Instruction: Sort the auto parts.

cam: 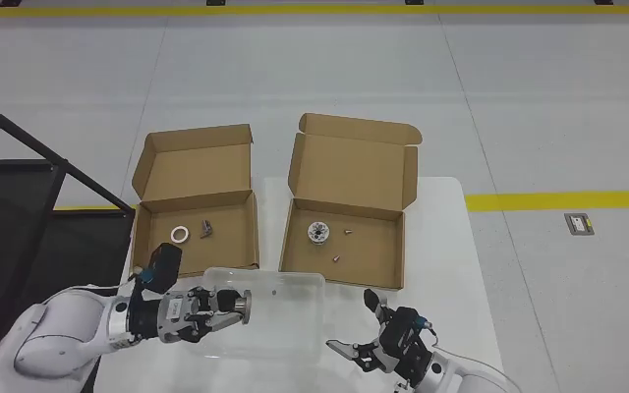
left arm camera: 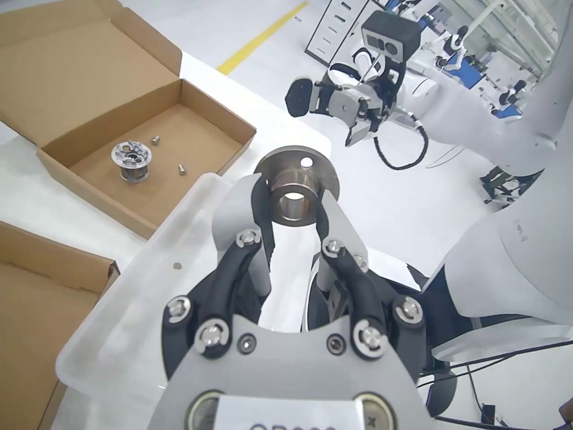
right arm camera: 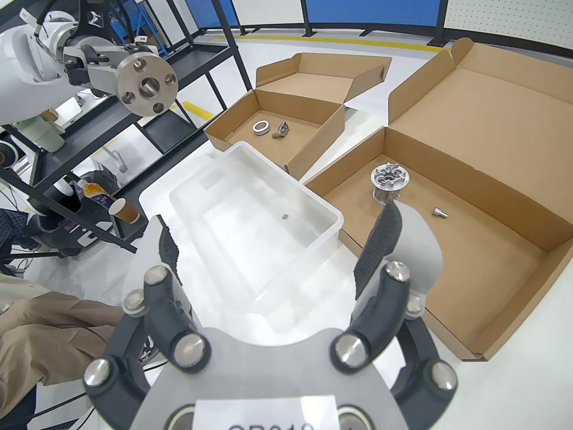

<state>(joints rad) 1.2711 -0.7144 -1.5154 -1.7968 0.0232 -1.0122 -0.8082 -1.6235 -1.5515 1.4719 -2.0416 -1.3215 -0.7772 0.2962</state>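
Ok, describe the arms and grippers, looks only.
The left gripper and right gripper match: white finger shells, black ribbed pads, black linkages with silver screws, a grey base plate with a white label. The left arm and right arm are smooth white shells with dark joints. A black cable loops by the right wrist.

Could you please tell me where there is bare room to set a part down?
Right box: floor bare between screws and outer wall; crowded near the hub. Left box: bare strip beside the bin, past ring and bracket.
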